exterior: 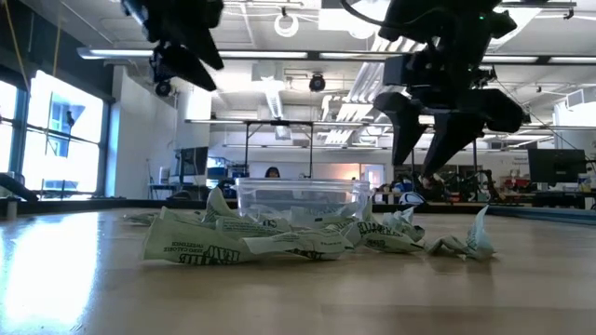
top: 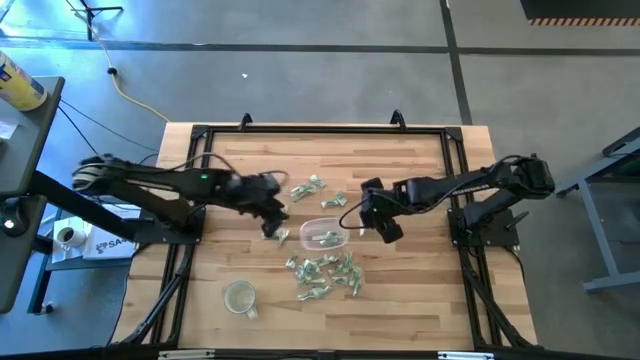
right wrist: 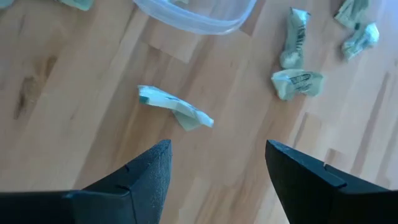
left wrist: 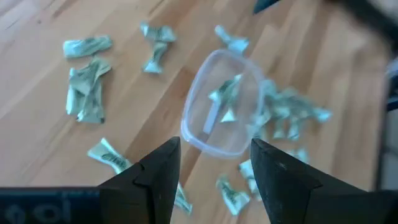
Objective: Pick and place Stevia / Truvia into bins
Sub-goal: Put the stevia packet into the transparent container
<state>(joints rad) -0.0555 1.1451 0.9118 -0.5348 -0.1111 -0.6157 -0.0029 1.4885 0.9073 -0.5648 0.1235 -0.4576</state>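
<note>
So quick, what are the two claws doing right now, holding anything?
Left claw: open, empty, above the table beside the clear tub.
Right claw: open, empty, over a loose sachet on the table.

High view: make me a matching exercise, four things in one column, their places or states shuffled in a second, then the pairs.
Things:
1. clear tub
2. round cup
3. left gripper
4. right gripper

Places or states:
A. open, empty, just right of the tub
B. near the table's front edge, left of the sachet pile
C. mid-table between both grippers, a few sachets inside
D. open, empty, just left of the tub

Pairs: 1-C, 2-B, 3-D, 4-A
</note>
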